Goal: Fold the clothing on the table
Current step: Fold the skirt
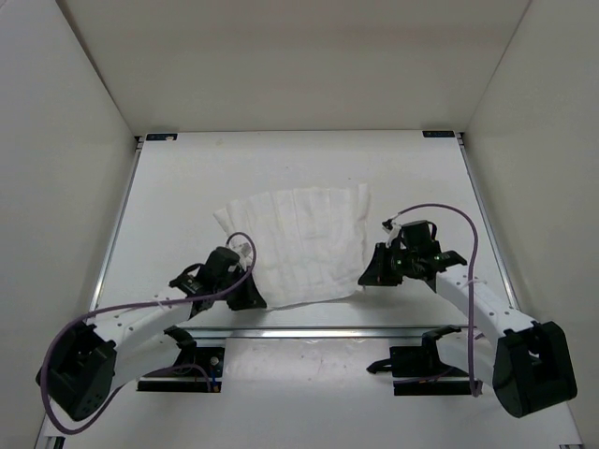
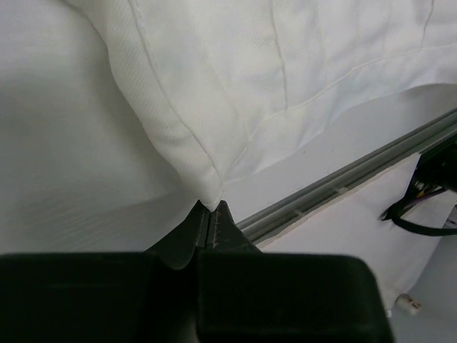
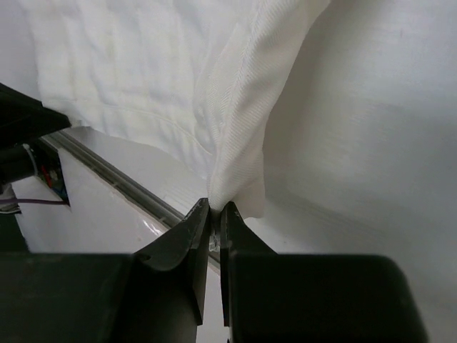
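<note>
White clothing (image 1: 299, 243) with faint ribbed lines, white table (image 1: 187, 187), grey rail (image 2: 343, 189)

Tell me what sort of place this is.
Probably a robot test cell: a white table with metal edge rails, plain white walls boxing it in, and a left arm and right arm mounted at its near edge.

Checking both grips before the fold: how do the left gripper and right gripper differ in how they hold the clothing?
The left gripper pinches only the tip of the near left corner of the clothing; the right gripper holds a bunched fold at the near right corner. The left's fingers meet tightly; the right's show a thin gap. Both are shut on the clothing's near edge.
</note>
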Controlling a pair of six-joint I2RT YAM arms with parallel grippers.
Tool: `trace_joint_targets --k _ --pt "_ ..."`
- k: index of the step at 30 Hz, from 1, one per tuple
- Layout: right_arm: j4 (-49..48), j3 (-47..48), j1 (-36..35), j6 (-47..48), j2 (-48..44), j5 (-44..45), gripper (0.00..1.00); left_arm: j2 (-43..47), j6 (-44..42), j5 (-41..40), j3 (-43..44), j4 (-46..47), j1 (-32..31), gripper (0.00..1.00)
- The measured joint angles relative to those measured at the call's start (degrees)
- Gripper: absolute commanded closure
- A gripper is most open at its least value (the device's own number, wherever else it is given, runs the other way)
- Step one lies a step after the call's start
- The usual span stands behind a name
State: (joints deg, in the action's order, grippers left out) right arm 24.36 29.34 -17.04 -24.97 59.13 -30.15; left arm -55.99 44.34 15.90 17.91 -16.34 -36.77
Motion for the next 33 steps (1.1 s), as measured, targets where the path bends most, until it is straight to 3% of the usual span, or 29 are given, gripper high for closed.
trace_joint_targets --k 4,9,12,14,16,21,26,29,33 --pt "-0.2 10.0 3.8 1.5 9.1 -3.1 1.0 -9.6 -5.9 -0.1 14.3 -4.4 7.4 1.0" --pt "-0.1 46.1 8.7 4.3 30.8 -8.1 1.0 -32.2 -16.4 -2.8 55.3 -12.8 16.8 1.0" --pt "-1.4 64.2 9.7 5.6 37.0 -8.9 1.0 -43.8 -21.3 -5.1 83.2 -19.5 19.5 1.0" --pt "-2.8 66.4 10.2 6.2 35.5 -9.4 1.0 -43.8 -23.4 -6.8 88.7 -18.8 20.1 1.0" --pt "-5.1 60.8 10.5 6.5 30.8 -10.2 1.0 -37.0 -24.2 -7.6 82.2 -18.1 20.0 1.0" --pt "-9.6 35.8 11.5 4.7 20.8 -12.4 0.99 -16.4 -22.8 -7.3 50.4 -13.1 18.4 1.0" --pt "-11.4 12.6 9.9 0.9 18.3 -11.4 1.0 -13.2 -17.8 -5.7 23.8 -9.3 14.9 1.0" --pt "-11.2 3.1 8.6 -1.8 13.6 -11.5 1.0 -12.1 -14.9 -4.2 14.5 -8.9 12.9 1.0" --pt "-9.8 -2.5 8.4 -3.5 5.1 -10.3 0.99 -4.6 -12.3 -3.3 9.5 -9.0 9.5 1.0"
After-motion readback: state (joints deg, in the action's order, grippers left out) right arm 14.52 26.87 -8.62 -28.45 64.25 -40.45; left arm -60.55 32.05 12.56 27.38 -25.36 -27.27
